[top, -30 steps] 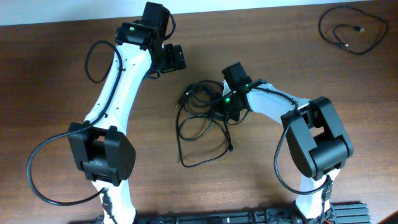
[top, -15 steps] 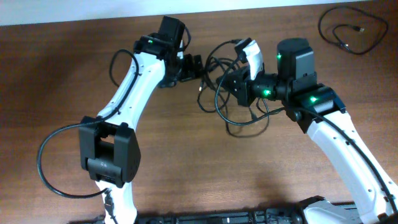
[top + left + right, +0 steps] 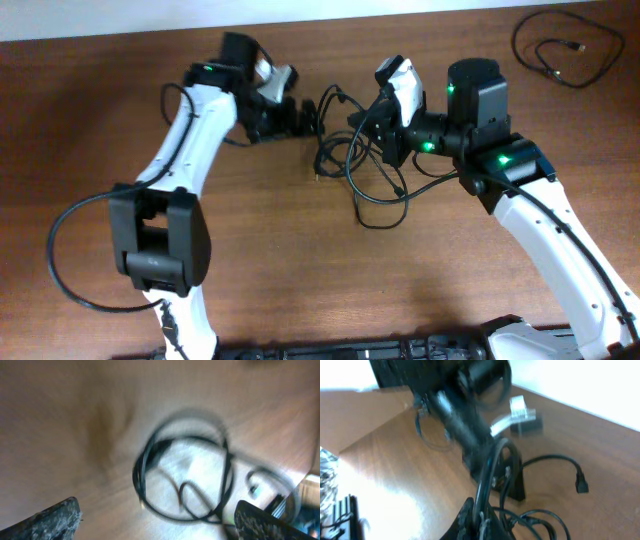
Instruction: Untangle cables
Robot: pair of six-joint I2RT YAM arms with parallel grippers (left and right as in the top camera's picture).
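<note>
The cables (image 3: 355, 165) are thin black cords tangled in one bundle at the middle of the table, partly lifted. My right gripper (image 3: 382, 135) is shut on a strand of them; in the right wrist view the cord (image 3: 492, 467) runs up out of the shut fingers (image 3: 480, 522), and a plug end (image 3: 581, 482) hangs to the right. My left gripper (image 3: 303, 115) is open just left of the bundle. In the left wrist view a blurred cable loop (image 3: 185, 480) lies ahead between the wide-apart fingers (image 3: 157, 525). Another thin black cable (image 3: 565, 45) lies looped at the far right corner.
The brown wooden table (image 3: 300, 280) carries both arm bases at the front edge. A thicker black robot wire (image 3: 70, 260) loops beside the left arm's base. The white wall edge runs along the back.
My right gripper has lifted the bundle off the table and carried it back and to the right. My left gripper has swung right up to the bundle, then drawn slightly left.
</note>
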